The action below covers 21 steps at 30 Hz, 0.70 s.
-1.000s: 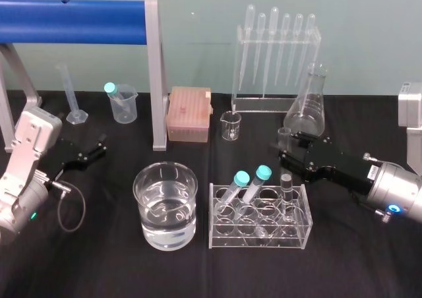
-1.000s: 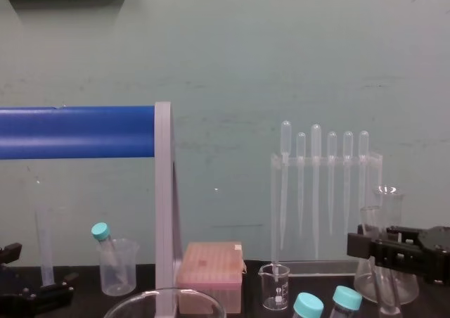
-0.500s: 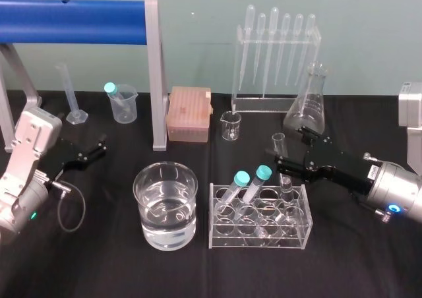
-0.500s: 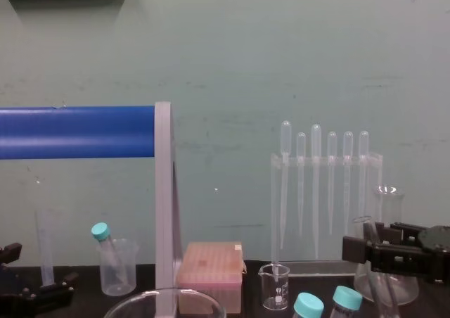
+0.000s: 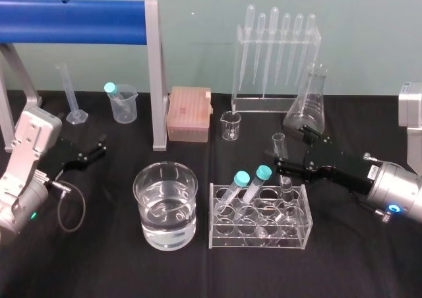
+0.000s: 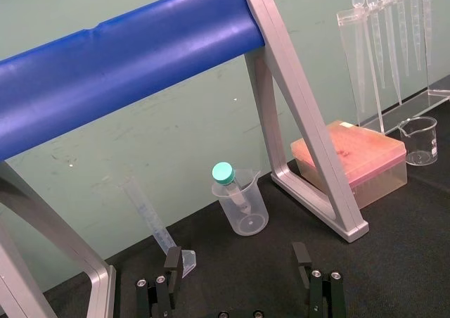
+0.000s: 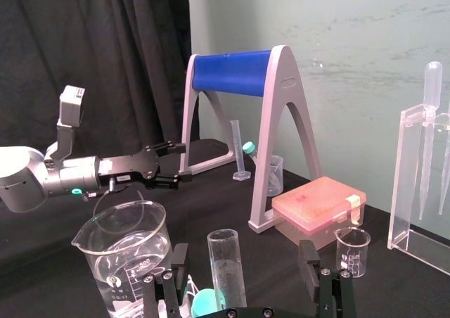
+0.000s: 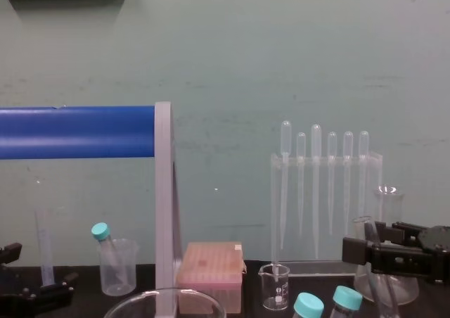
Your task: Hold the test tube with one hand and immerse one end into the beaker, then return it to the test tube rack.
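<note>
Opened in place over the last second, the right gripper (image 5: pixel 290 146) now has its fingers spread wide on either side of the test tube (image 7: pixel 225 262), with a gap on each side. The tube stands in the rack, its open rim just above the fingertips, and the beaker (image 5: pixel 148 199) sits beyond them, well apart. The left gripper (image 5: pixel 100 146), also spread wide, rests far across the table.

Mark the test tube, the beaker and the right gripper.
test tube (image 7: pixel 226 269): right wrist view, middle of the glass body.
beaker (image 5: pixel 165 227): head view, front wall.
right gripper (image 7: pixel 243 253): right wrist view, midway between its open fingers.
</note>
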Each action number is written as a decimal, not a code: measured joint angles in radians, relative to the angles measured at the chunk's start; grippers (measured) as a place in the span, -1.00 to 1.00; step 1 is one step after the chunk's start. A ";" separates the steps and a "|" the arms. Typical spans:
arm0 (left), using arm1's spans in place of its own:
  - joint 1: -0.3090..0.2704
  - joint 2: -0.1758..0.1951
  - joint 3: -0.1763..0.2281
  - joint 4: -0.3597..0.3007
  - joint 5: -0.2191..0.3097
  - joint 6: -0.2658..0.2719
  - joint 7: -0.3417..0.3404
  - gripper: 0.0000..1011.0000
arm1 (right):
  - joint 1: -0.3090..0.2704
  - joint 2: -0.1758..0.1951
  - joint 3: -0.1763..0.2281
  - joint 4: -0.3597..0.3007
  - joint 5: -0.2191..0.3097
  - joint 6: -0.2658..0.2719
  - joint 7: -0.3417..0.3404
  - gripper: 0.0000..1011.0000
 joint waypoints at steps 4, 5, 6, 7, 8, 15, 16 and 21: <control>0.000 0.000 0.000 0.000 0.000 0.000 0.000 0.98 | 0.001 0.000 0.000 -0.002 0.000 -0.005 0.001 0.99; 0.000 0.000 0.000 0.000 0.000 0.000 0.000 0.98 | 0.003 -0.001 0.003 -0.007 0.001 -0.011 0.004 0.99; 0.000 0.000 0.000 0.000 0.000 0.000 0.000 0.98 | 0.009 -0.003 0.010 -0.019 0.005 -0.027 0.010 0.99; 0.000 0.000 0.000 0.000 0.000 0.000 0.000 0.98 | 0.012 -0.003 0.013 -0.027 0.006 -0.034 0.013 0.99; 0.000 0.000 0.000 0.000 0.000 0.000 0.000 0.98 | 0.015 -0.004 0.015 -0.033 0.007 -0.041 0.014 0.99; 0.000 0.000 0.000 0.000 0.000 0.000 0.000 0.98 | 0.039 0.005 0.068 -0.122 -0.013 -0.108 -0.025 0.99; 0.000 0.000 0.000 0.000 0.000 0.000 0.000 0.98 | 0.037 0.009 0.077 -0.133 -0.025 -0.112 -0.046 0.99; 0.000 0.000 0.000 0.000 0.000 0.000 0.000 0.98 | -0.023 0.038 0.158 -0.204 -0.113 -0.110 -0.234 0.99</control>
